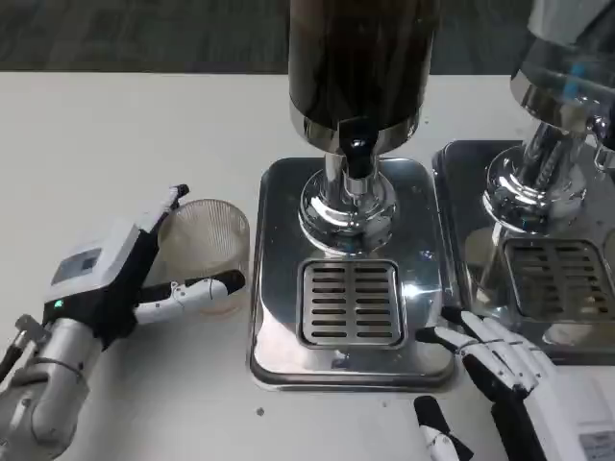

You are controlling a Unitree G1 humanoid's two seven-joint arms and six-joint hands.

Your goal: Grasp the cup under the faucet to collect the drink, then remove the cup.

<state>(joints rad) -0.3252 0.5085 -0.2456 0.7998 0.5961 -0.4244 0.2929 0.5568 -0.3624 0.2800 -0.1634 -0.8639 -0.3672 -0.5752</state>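
The ribbed clear cup [206, 252] stands on the white counter [115, 134] just left of the steel drip tray [269, 288], not under the faucet [356, 158]. The left hand [125, 283] has its fingers [197, 291] spread around the cup, one behind it and one in front, though whether they grip it I cannot tell. The right hand [500, 360] rests at the tray's front right corner, fingers loosely apart and holding nothing.

Inventory of items on the white surface [115, 134].
One ribbed clear cup [204, 248]; two drink dispensers, one dark [360, 67] and one clear [567, 58]; two steel drip trays [274, 288] [452, 182]; two robot hands, left [120, 279] and right [495, 360].
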